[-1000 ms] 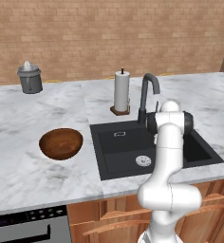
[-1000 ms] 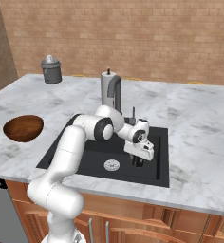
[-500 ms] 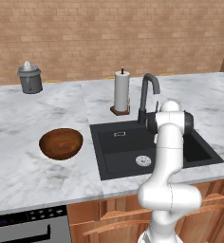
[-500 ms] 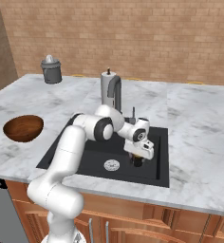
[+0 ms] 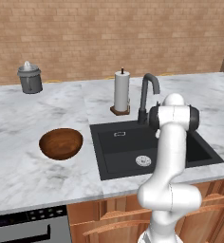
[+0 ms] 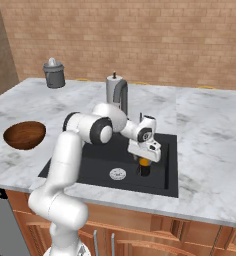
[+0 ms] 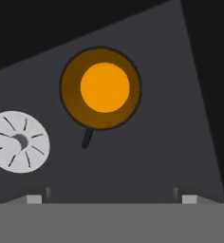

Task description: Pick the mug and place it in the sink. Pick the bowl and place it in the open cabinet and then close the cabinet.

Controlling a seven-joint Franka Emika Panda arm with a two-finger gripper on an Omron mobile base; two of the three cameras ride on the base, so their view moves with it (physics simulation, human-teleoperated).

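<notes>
Arm bent over the bench edge into the sink [image 6: 170, 165], wrist pointing my jaws straight down, spread wide and holding nothing, just above the orange mug [image 7: 100, 88] standing upright on the basin floor beside the drain [image 7: 19, 141]; bowl [image 5: 60, 143] on bench left of sink.

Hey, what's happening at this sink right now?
The robot arm is reaching down into the sink. Its gripper is open above the mug, which stands upright on the sink floor beside the drain, apparently just let go. The bowl sits untouched on the counter.
</notes>
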